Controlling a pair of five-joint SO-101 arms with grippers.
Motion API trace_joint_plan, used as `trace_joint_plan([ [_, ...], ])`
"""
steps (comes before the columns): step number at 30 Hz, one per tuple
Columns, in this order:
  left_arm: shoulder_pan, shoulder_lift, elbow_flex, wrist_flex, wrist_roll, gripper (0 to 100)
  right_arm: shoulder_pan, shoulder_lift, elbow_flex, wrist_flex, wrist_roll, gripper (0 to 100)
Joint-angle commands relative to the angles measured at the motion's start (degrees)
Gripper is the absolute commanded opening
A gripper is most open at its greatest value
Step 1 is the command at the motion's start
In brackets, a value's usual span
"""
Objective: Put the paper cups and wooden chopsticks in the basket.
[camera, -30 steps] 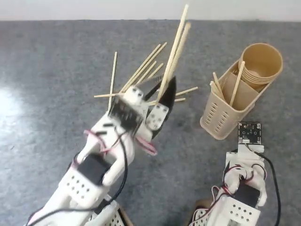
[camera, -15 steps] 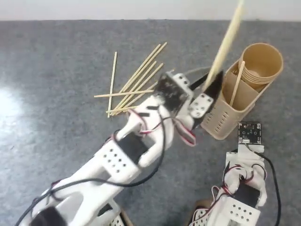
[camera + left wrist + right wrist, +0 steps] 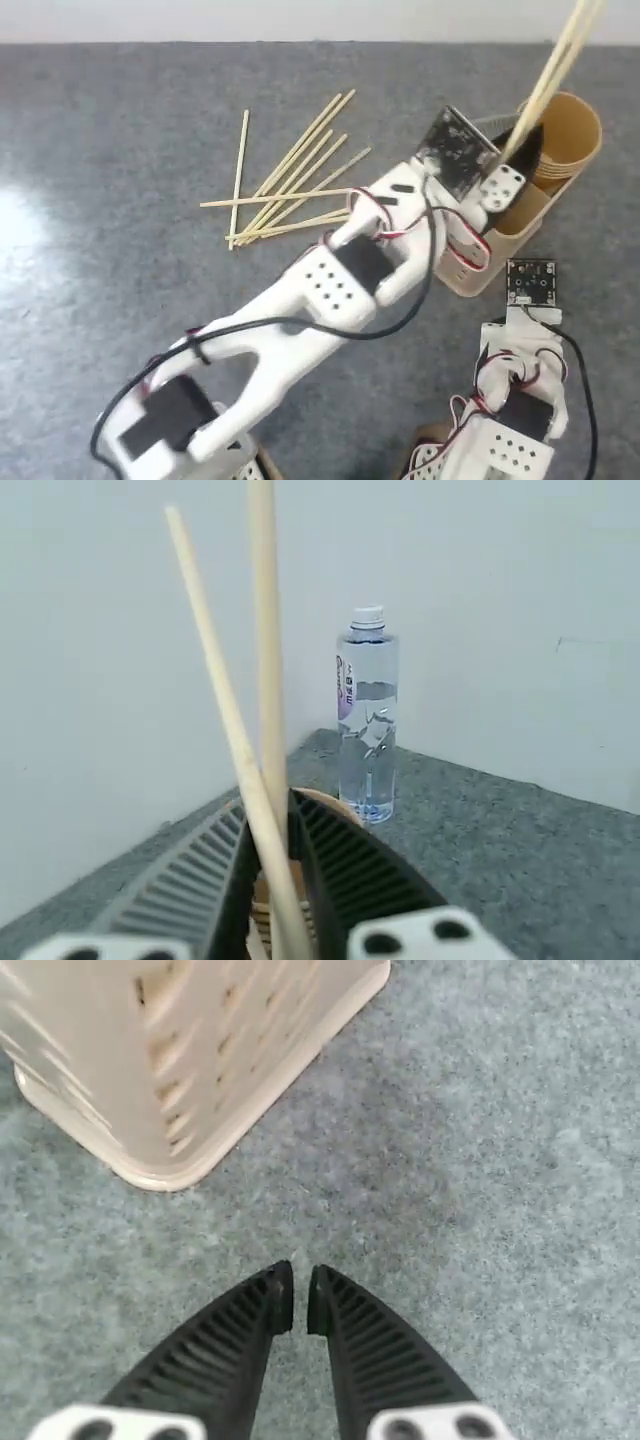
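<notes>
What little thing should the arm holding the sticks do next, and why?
Probably lower the left gripper a touch. It grips two chopsticks pointing up, over the basket and beside the paper cups. Their lower ends are hidden, so sinking before opening seems safer.

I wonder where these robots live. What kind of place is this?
Probably a robot test room, not a kitchen: two robot arms at a grey carpeted table, bare white walls, a water bottle.

Bare lab room, grey felt tabletop (image 3: 120, 110), white walls (image 3: 500, 560)
</notes>
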Motion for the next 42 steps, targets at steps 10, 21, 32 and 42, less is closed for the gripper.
trace_joint_plan([
  [10, 0.26, 9.23, -3.03, -9.67, 0.53, 1, 0.66, -0.31, 1.05, -1.54, 0.35, 4.3],
  [21, 4.22, 11.78, -3.56, -13.10, -9.32, 1, 0.66, -0.31, 1.05, -1.54, 0.35, 4.3],
  [32, 3.16, 11.96, 3.56, -13.10, -8.09, 1, 0.66, -0.31, 1.05, -1.63, 0.35, 4.3],
  [42, 2.02, 9.76, 8.31, -13.10, -8.18, 1, 0.66, -0.31, 1.05, -1.63, 0.35, 4.3],
])
